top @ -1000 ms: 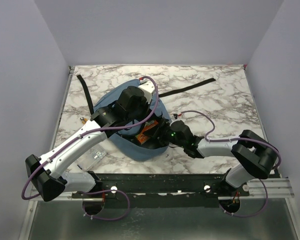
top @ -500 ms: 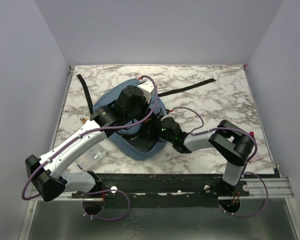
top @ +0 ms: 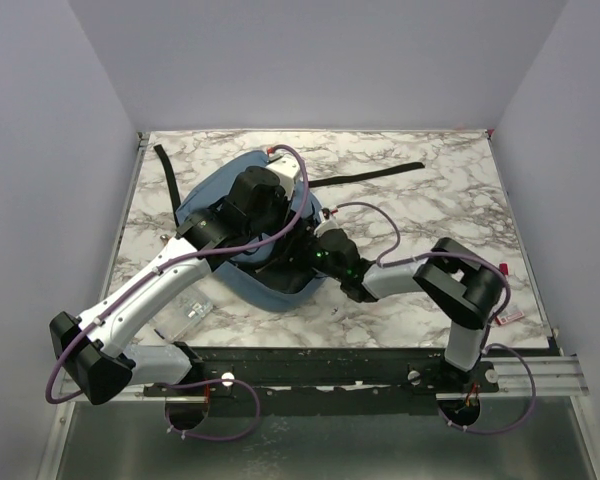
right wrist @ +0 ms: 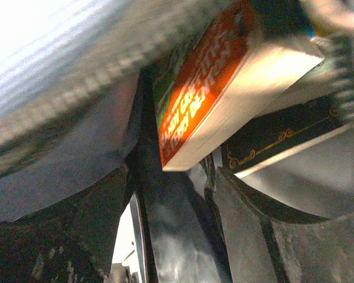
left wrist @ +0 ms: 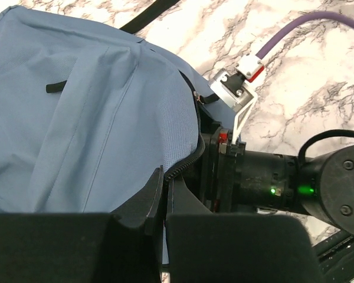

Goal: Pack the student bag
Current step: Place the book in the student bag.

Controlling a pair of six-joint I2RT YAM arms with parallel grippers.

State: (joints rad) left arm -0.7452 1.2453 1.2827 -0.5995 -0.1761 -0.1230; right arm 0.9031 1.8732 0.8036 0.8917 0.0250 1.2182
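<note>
Item: student bag (top: pixel 208 196), dusty-blue fabric, lying left of centre on the marble tabletop (top: pixel 435 225), mouth turned toward the right arm. One black strap (top: pixel 380 173) trails from it across the far side. Left tool (left wrist: pixel 161 187): narrow, pinched on the zip edge (left wrist: pixel 186 162) of the bag's upper flap and holding that flap up off the opening. Right tool (right wrist: pixel 174 177): inside the bag's mouth, fingers standing apart. The near corner of an orange book (right wrist: pixel 200 88) sits at their tips, but whether they press on it cannot be told. Contents seen from the right wrist: the orange book, tilted, and against it a dark book with gold trim (right wrist: pixel 271 141). Change over the last second: the right arm has driven further in, so the orange cover that showed at the mouth from above is now hidden under the flap. The bag has also been drawn slightly toward the far left. Assessment: the orange book looks to be fully within the bag. Release, withdrawal of the right arm and closing of the zip appear outstanding. Also present: a clear plastic case (top: pixel 190 313) beside the left arm, untouched.
</note>
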